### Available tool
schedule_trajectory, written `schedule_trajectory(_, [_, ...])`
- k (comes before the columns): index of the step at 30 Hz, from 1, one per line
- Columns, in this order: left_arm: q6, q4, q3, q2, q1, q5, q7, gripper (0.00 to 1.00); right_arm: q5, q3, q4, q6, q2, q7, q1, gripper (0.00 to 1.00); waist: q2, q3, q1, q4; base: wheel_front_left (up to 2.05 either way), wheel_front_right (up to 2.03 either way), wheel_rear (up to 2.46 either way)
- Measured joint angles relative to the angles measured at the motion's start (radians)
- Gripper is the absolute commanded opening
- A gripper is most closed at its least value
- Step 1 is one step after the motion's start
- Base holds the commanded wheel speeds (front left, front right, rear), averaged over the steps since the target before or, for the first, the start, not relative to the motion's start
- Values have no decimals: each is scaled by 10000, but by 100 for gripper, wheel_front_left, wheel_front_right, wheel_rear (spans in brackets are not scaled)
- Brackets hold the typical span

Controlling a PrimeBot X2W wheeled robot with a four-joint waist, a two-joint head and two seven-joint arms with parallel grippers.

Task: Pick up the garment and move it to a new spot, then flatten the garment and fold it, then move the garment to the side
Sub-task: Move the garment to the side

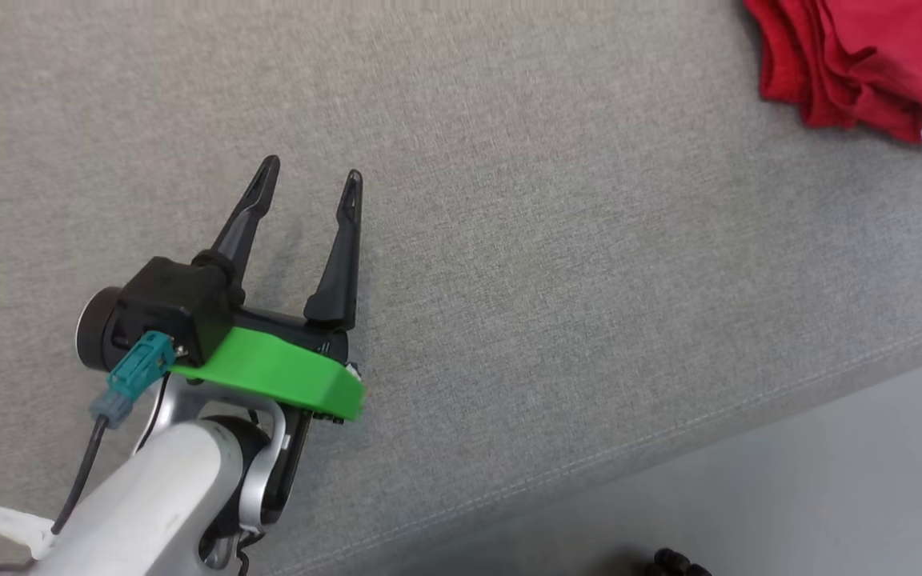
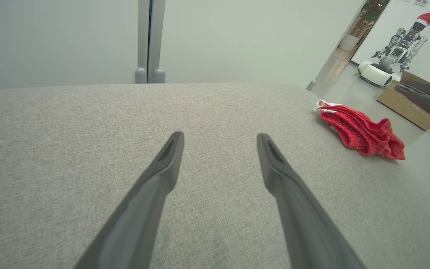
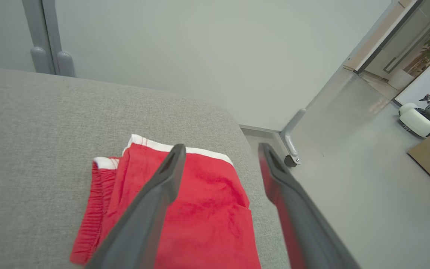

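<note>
Folded garment [image 3: 207,209] lies at the bench [image 1: 589,280] edge; left fingers [image 1: 342,256] and right fingers [image 3: 159,194] spread wide, empty. All steps appear complete.

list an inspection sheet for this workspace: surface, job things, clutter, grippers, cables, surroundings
surface: grey fabric top, smooth, mostly bare
job's things: red garment, folded, near the top's far right corner
clutter: nothing seen
grippers: left gripper open, empty, over bare fabric; right gripper open, above the garment, not gripping it
cables: dark cable with teal plug at the left wrist
surroundings: pale wall, grey floor, cardboard box, another robot in a red hat
</note>
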Motion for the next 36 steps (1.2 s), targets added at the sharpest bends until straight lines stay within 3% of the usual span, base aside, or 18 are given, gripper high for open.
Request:
schedule_trajectory(11, [-895, 2063, 773, -430, 591, -1035, -1463, 100, 892, 817, -646, -2, 199, 2, 878, 100, 0, -1703, -1, 518, 0, 0, 0])
schedule_trajectory(18, [-1417, 3137, 1340, -150, 1394, -1471, -1885, 100, 1636, 759, -1043, -2, 654, 6, 1951, 100, 0, -2950, -1, 1020, 0, 0, 0])
schedule_trajectory(27, [-1484, 3647, 2203, 222, 2805, -1733, -2059, 100, 1559, 341, -2092, -2, 1283, 19, 3480, 100, 0, -4239, -1, 1712, 0, 0, 0])
schedule_trajectory(36, [-1383, 3407, 2759, 102, 4112, -1783, -2096, 100, 717, -786, -3517, -4, 2305, 284, 5386, 100, 0, -4922, -1, 2466, 0, 0, 0])
